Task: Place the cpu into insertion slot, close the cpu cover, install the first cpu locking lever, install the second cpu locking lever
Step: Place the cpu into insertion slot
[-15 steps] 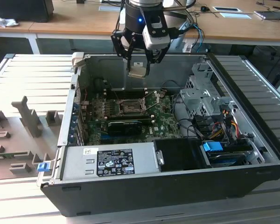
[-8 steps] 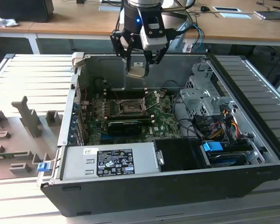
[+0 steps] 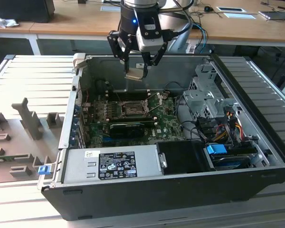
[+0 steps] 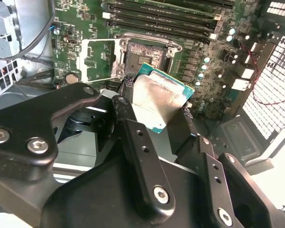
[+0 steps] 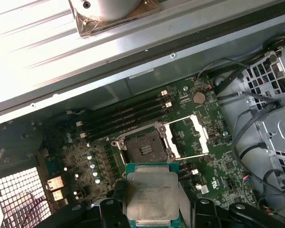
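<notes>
I have my gripper [image 3: 136, 71] clenched on the edges of the cpu [image 5: 151, 197], keeping it flat over the bare insertion slot [image 5: 145, 148] — whose cpu cover [image 5: 200, 134] lies open to admit it.

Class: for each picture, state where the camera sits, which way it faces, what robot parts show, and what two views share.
Exterior view: off the arm, above the open case, looking down; gripper holding the cpu.
First wrist view: on the arm, looking down past the gripper at the insertion slot.
Second wrist view: likewise, from the gripper's other side.
Both wrist views share the cpu, insertion slot and open cpu cover.
</notes>
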You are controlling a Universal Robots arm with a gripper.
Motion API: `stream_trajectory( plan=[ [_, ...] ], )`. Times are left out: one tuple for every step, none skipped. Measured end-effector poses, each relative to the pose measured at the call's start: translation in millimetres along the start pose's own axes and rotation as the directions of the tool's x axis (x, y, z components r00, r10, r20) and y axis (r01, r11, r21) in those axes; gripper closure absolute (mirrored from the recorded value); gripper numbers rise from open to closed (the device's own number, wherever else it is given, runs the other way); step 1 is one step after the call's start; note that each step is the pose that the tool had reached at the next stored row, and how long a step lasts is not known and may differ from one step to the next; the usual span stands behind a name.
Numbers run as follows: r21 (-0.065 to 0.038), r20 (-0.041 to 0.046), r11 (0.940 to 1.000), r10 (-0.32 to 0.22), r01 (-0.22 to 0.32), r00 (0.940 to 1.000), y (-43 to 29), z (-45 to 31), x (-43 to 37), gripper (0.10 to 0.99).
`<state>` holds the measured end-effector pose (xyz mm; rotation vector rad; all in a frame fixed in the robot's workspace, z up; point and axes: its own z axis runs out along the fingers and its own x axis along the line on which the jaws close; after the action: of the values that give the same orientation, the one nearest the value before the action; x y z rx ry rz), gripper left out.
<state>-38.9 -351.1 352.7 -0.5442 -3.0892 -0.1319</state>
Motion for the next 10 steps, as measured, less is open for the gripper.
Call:
stream_trajectory(
  plan=[
    [0.000,0.0001,1.0000,0.001,-0.001,1.0000,-0.4,0.2,1.0,0.561],
    [0.000,0.0002,1.0000,0.002,-0.002,1.0000,-0.7,0.3,1.7,0.561],
    [0.000,0.0004,1.0000,0.004,-0.004,1.0000,-1.0,0.6,2.7,0.561],
    [0.000,0.0006,1.0000,0.007,-0.007,1.0000,-1.4,0.8,3.5,0.561],
    [0.000,0.0007,1.0000,0.008,-0.008,1.0000,-1.5,0.9,3.9,0.561],
    [0.000,0.0009,1.0000,0.010,-0.010,1.0000,-1.7,1.1,4.4,0.561],
    [0.000,0.0012,0.9999,0.014,-0.014,0.9999,-1.9,1.3,5.1,0.561],
    [0.000,0.0015,0.9999,0.017,-0.017,0.9998,-2.1,1.5,5.5,0.561],
    [0.000,0.0017,0.9998,0.020,-0.020,0.9998,-2.2,1.6,5.7,0.561],
    [0.000,0.0020,0.9997,0.023,-0.023,0.9997,-2.4,1.8,6.1,0.561]
  ],
)
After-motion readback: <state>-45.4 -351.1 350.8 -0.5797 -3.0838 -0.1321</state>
